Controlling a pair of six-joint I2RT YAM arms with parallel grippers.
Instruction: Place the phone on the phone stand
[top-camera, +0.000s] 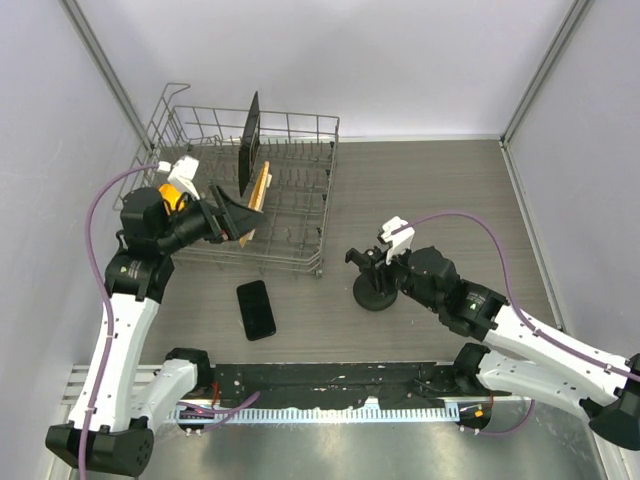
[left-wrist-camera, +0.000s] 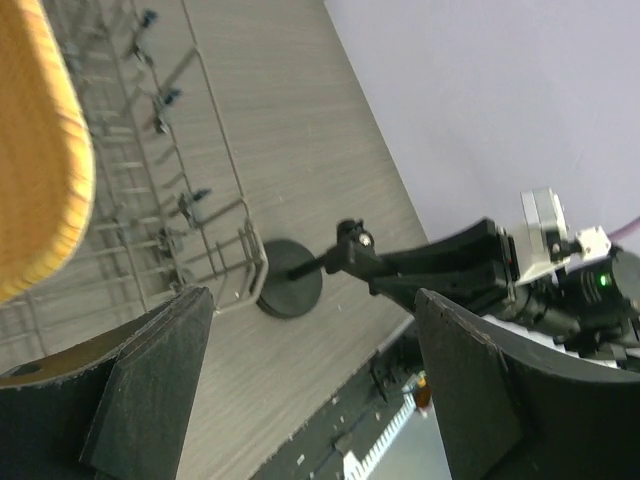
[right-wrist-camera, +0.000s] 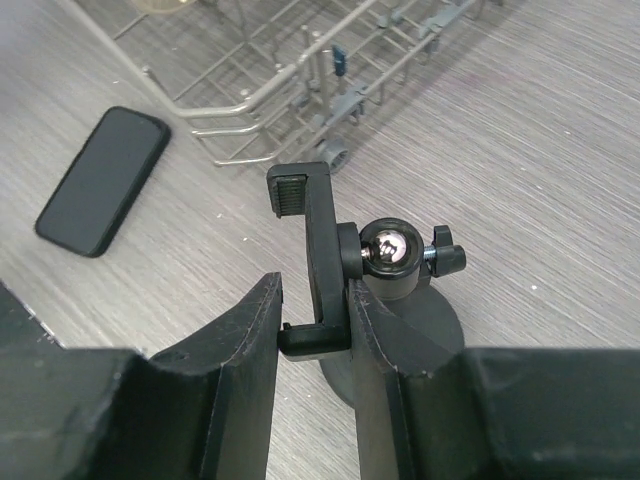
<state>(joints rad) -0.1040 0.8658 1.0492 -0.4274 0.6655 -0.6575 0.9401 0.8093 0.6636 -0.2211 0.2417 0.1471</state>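
The phone (top-camera: 256, 309), a glossy black slab, lies flat on the table in front of the dish rack; the right wrist view shows the phone (right-wrist-camera: 103, 180) at upper left. The phone stand (top-camera: 376, 292) rests on its round disc base right of it. My right gripper (top-camera: 368, 258) is shut on the stand's upright clamp bracket (right-wrist-camera: 320, 250), both fingers pressing on it beside the ball joint and knob. My left gripper (top-camera: 240, 215) hangs open and empty at the rack's front left, well above the phone. Between its fingers the left wrist view shows the stand's base (left-wrist-camera: 292, 288).
A wire dish rack (top-camera: 300, 190) stands at the back left, holding an upright black square plate (top-camera: 250, 140) and a wooden board (top-camera: 258, 200) close to my left gripper. The rack's front corner (right-wrist-camera: 330, 150) is near the stand. Grey walls enclose the table.
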